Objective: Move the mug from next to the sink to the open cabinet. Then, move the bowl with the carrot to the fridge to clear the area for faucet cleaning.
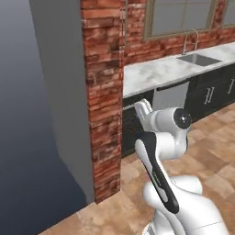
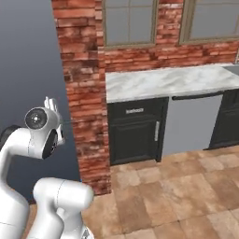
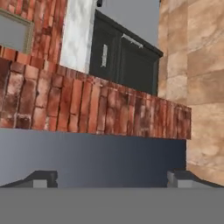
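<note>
So the two dark fingertips are sitting way out at the opposite sides of the hand view, spread wide open with nothing between them. Past them it's just the empty blue-grey backdrop, and beyond that a brick pillar lying sideways because the camera is rolled over. Further out there's a strip of marble counter and black cabinet doors, all tilted too.

In the left base view the gripper is poking up beside the arm's round wrist joint, just right of the brick pillar, but it's mostly edge-on and pale so the fingers are hard to pick out there. In the right base view it's just a small white tip sticking up behind the joint.

The fridge isn't in view, so I can't make out the inside at all. The sink and faucet are sitting far off at the right end of the counter, small and blurry. Mug, bowl and carrot: can't spot any of them here. The counter stretch in the right base view is looking bare, and its right end is getting cropped by the frame.
</note>
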Controlling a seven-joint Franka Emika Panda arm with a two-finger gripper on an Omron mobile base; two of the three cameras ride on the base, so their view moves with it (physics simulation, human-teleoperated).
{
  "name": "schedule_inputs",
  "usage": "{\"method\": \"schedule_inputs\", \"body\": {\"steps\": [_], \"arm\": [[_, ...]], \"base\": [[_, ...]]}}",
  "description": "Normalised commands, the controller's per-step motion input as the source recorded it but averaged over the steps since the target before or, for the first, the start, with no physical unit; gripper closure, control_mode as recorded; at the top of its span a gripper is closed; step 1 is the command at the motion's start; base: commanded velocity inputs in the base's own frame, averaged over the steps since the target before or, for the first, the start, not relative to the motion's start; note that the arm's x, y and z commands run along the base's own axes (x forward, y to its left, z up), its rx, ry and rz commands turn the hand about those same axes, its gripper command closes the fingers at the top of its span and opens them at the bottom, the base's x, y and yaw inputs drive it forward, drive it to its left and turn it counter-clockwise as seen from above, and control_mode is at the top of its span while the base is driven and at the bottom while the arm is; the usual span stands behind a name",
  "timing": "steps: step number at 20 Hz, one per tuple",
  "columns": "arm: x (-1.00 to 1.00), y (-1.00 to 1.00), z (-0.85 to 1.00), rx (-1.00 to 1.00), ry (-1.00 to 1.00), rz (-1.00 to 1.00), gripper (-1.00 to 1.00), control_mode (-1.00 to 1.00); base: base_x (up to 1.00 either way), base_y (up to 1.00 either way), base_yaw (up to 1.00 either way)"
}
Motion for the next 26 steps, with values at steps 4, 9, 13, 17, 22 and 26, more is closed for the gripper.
{"method": "schedule_inputs", "body": {"steps": [4,9,13,17,22,26], "arm": [[0.00,0.00,0.00,0.00,0.00,0.00,-1.00,1.00],[0.00,0.00,0.00,0.00,0.00,0.00,-1.00,1.00],[0.00,0.00,0.00,0.00,0.00,0.00,-1.00,1.00],[0.00,0.00,0.00,0.00,0.00,0.00,-1.00,1.00],[0.00,0.00,0.00,0.00,0.00,0.00,-1.00,1.00],[0.00,0.00,0.00,0.00,0.00,0.00,-1.00,1.00]], "base": [[0.03,-0.70,-0.84],[0.86,-0.86,-0.43],[1.00,-0.76,-0.04],[1.00,-0.68,0.00],[1.00,-0.64,0.00],[0.93,-0.19,0.28]]}}
